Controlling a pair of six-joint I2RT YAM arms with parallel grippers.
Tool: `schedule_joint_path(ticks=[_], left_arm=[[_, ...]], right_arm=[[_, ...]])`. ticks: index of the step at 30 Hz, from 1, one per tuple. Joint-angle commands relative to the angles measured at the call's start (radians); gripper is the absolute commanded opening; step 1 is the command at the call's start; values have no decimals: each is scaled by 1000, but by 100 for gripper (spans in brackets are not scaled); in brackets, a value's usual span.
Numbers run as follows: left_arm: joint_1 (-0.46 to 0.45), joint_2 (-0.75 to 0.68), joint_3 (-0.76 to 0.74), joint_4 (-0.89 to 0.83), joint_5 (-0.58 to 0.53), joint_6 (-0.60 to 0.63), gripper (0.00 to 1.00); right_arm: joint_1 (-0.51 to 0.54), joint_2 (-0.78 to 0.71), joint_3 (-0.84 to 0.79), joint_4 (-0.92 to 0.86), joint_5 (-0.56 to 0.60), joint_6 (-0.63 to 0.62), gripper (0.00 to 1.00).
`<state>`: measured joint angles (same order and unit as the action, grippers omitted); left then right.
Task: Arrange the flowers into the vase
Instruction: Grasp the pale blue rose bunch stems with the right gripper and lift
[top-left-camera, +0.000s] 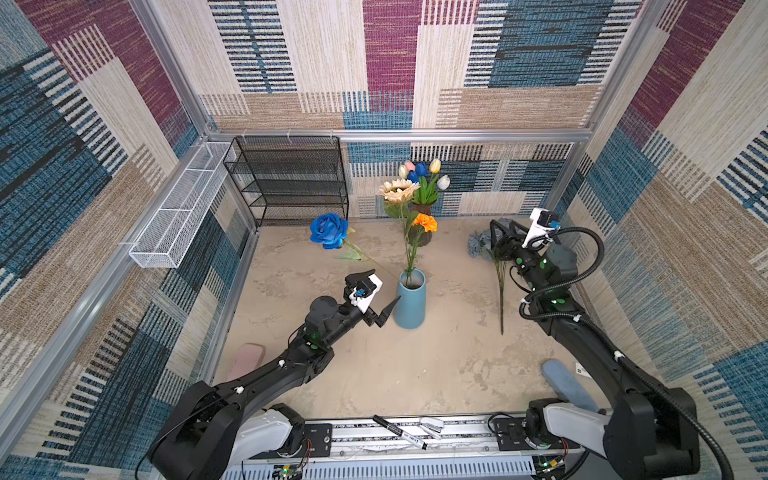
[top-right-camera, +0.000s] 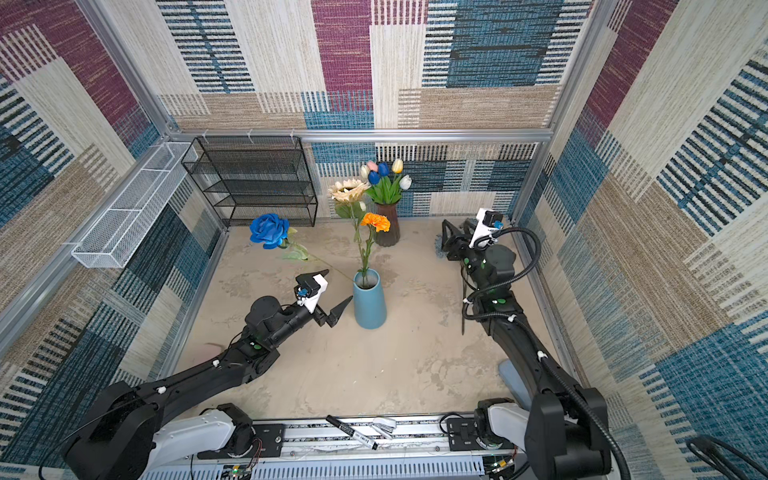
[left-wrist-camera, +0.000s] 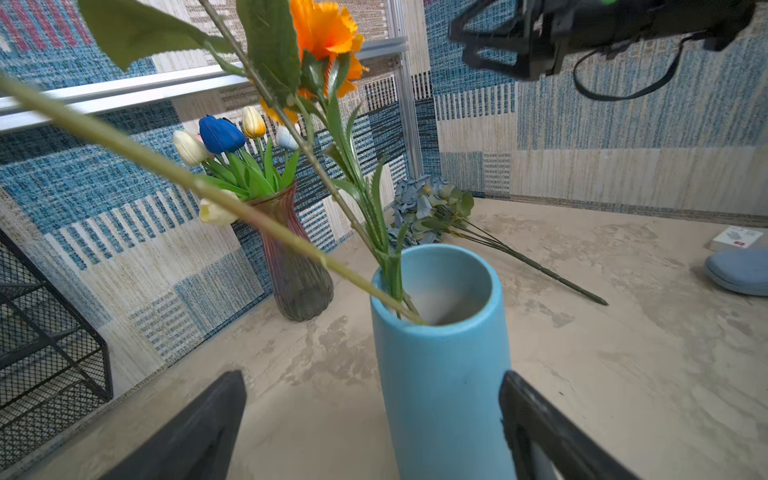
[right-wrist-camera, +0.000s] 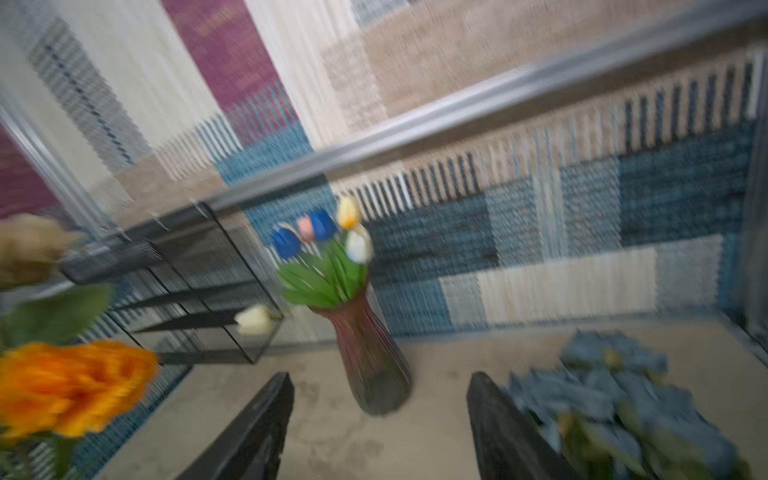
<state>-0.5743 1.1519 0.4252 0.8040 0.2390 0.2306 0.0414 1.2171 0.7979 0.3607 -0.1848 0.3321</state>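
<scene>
The left gripper (top-left-camera: 386, 284) is spread wide and empty at centre frame, its fingers (left-wrist-camera: 199, 432) flanking the smooth, tapered blue vase (top-left-camera: 410, 303) (contact cannot be told). In that vase the deep-blue rose (top-left-camera: 329, 230), cream sunflower (top-left-camera: 398, 191) and frilled orange bloom (top-left-camera: 424, 222) are stood. The right gripper (top-left-camera: 505, 226), parted and empty, is held at right near the papery dusty-blue bunch (left-wrist-camera: 432, 208), which is half hidden in both top views but shown whole, flat on the mottled bench (top-left-camera: 436, 374), by the left wrist view.

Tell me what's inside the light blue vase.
Three stems enter the light blue vase: the cream sunflower, the orange bloom and the deep-blue rose, which leans over the rim. Their lower ends and the vase's bottom are hidden.
</scene>
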Motion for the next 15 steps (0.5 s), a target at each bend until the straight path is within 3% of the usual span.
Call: schedule_joint_path(ticks=[1,9,15], left_arm=[[-1,-37,-45,75,1,-40,98],[-10,-177,-110,-41,34,-131,98],[-33,-250,-169,-94,69,-144,96]], right_arm=[[-61,75,28,-358,-32,-14,69],[-120,352,99,-494,-1,-106,63],[-121,430,109,-491,80,-128,63]])
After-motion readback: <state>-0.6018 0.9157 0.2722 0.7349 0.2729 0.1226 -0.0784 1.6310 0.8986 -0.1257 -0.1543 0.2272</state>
